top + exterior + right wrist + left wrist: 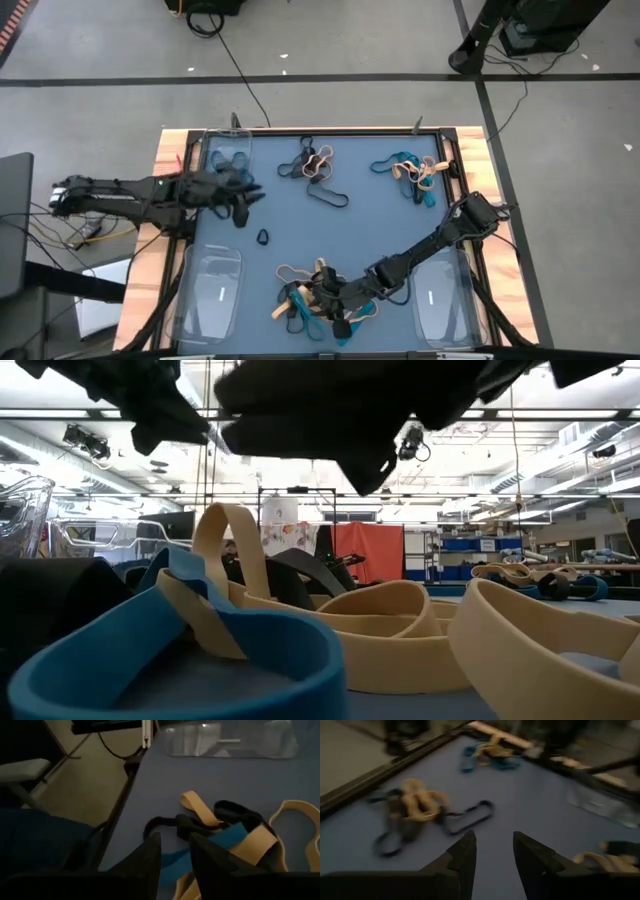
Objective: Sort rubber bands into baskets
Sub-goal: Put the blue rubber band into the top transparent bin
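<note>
Jaws part-open, empty, both grippers: right gripper (pixel 318 293) low over rubber bands (pixel 300 300) (near pile); left gripper (pixel 243 203) extended mid-table.

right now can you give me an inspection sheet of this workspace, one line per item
surface: blue mat in a wooden frame, mostly bare in the middle
job's things: rubber bands in three piles, far middle, far right, near middle; one black band lying alone; three clear baskets at corners, far-left basket holds bands
clutter: nothing seen
grippers: left gripper open, empty, above the mat near the far-left basket; right gripper open, over the near pile
cables: black cable on the floor
surroundings: grey floor, dark stand base
</note>
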